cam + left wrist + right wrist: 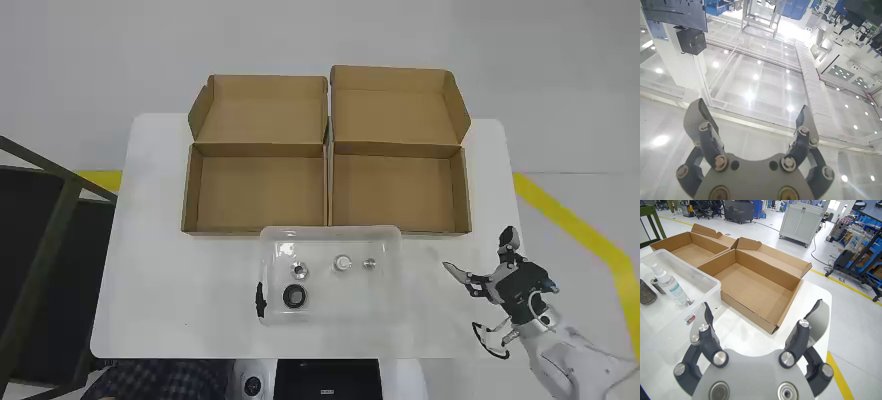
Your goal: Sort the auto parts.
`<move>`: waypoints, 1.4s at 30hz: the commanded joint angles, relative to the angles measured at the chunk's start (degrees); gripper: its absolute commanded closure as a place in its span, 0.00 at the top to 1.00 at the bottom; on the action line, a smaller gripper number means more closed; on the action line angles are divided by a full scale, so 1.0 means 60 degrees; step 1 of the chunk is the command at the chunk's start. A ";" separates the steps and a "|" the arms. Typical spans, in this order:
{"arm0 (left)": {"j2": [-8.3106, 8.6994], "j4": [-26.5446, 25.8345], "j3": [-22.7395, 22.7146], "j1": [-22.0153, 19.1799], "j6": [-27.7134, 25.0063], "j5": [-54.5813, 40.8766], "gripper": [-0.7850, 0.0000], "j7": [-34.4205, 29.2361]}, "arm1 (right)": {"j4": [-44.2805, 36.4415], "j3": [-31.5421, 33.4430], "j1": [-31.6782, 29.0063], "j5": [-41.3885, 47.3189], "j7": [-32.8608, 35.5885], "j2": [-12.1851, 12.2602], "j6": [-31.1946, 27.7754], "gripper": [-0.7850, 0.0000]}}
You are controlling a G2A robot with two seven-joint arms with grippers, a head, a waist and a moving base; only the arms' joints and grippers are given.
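Cardboard boxes [258, 195] stand empty with lids back beyond the clear tub [380, 300] of parts [295, 296], apparently awaiting them, while the right end effector [762, 304] hangs open beside the tub and the left end effector [752, 103], likewise open, points ceilingward.

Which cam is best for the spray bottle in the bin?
Right wrist view: the spray bottle stands side-on in the clear bin, nozzle to base. Top view gives just its white cap from above. Left wrist view faces the ceiling.
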 commanded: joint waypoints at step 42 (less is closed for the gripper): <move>0.0000 0.0000 0.0000 0.0000 0.0000 0.0000 1.00 0.0000 | -0.1491 -0.3139 0.2014 -0.0667 0.3101 0.0164 -0.2090 1.00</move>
